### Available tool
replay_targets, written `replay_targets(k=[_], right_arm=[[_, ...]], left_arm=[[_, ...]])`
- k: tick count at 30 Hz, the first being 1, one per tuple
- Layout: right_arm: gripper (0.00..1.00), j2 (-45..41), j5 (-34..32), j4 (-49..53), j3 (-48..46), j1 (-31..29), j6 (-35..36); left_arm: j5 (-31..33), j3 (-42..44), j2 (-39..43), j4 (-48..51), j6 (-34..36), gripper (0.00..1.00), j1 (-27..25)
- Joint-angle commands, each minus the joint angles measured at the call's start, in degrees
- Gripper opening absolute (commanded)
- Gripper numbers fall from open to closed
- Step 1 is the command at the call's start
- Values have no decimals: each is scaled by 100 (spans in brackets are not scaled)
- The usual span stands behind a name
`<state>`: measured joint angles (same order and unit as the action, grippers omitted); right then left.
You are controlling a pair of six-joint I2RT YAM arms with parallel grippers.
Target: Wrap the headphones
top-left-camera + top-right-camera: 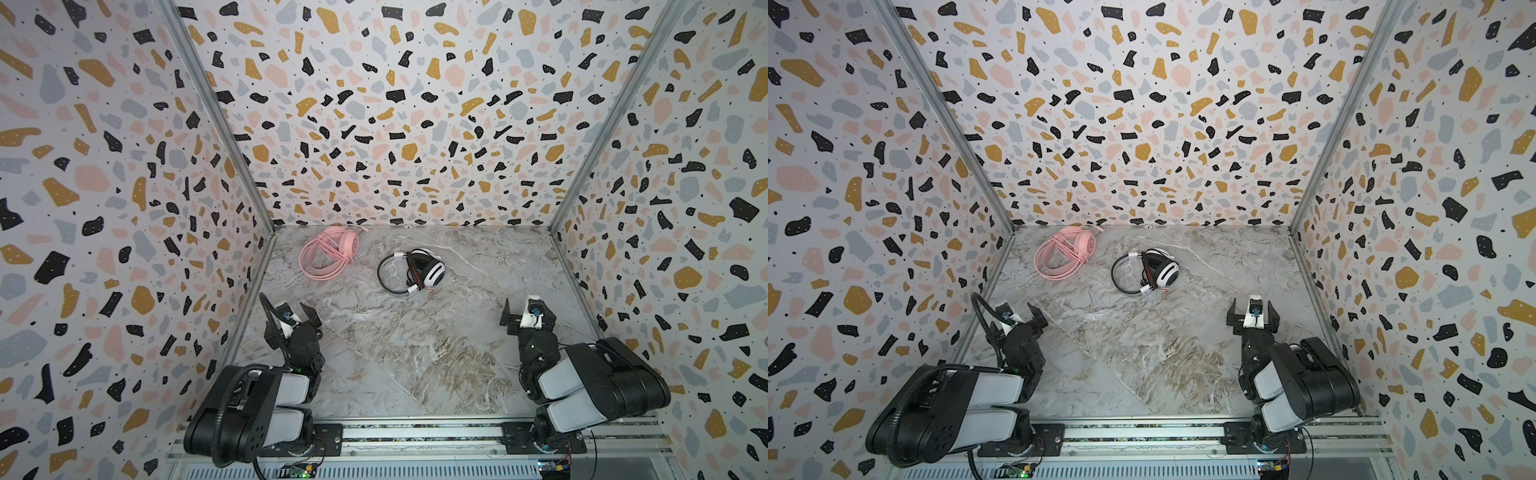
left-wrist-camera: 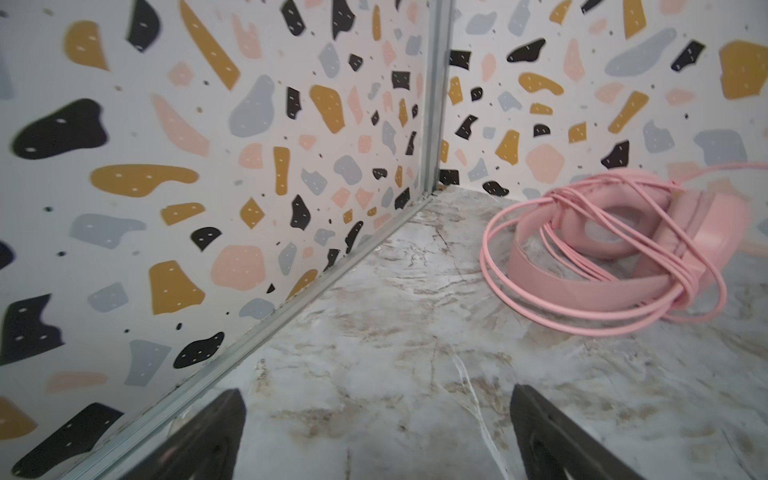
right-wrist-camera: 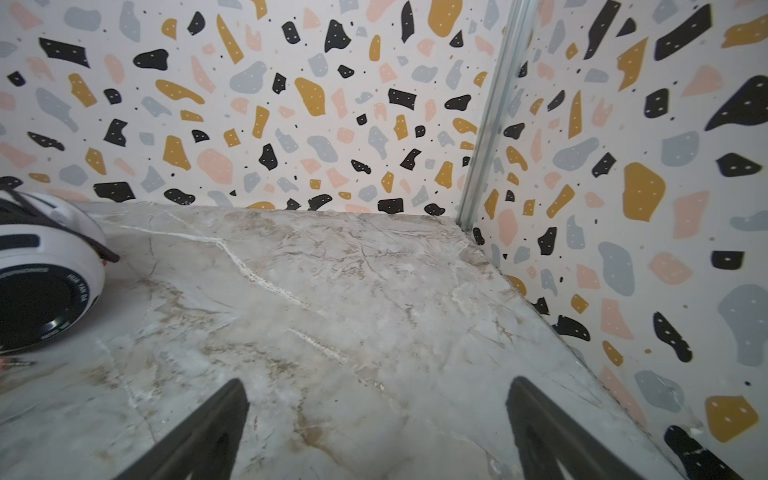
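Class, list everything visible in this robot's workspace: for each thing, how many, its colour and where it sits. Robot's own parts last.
table: one, grey-beige marble pattern, under everything
walls: three, white with multicoloured blotches, left, back, right
rail: one, silver, along the near edge
pink headphones: one, all pink, pink cable looped around it, far left of the table
white headphones: one, white with black stripes, black-and-red cable across it, far middle of the table
left arm and right arm: two, black and grey, mounted on the rail
left gripper: one, black, open, empty, near left
right gripper: one, black, open, empty, near right
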<state>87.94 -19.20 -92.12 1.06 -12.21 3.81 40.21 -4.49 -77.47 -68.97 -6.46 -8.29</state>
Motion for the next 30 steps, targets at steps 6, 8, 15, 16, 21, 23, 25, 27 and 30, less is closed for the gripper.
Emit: replay_targets(k=[6,8,15,16,21,23,25,27,30], right_arm=[[99,-34,333,198,361,122,-7],[99,-16,333,166,351,131,9],[99,-25,345,222,382,131,-8],[99,-24,346,220,379,131,-4],[99,-36,365,284,395,140,-14],[99,-28,364,273,395,140,-19],[99,-31,370,281,397,139,-19],[99,-35,538,371,445,160,12],[99,-101,1063,871,636,354,-43]], left_arm=[[-587,-380,-406,-492,375,100,21],[-604,-422,-374,-326,363,100,21],[-612,-450,-361,-271,372,100,22],[-618,-447,-355,-255,373,100,21],[-619,-456,-341,-240,371,100,21],[-619,-451,-342,-240,368,100,21],[-618,-452,-347,-240,373,100,21],[-618,-454,-341,-240,373,100,21],[-619,-456,-347,-240,372,100,21]])
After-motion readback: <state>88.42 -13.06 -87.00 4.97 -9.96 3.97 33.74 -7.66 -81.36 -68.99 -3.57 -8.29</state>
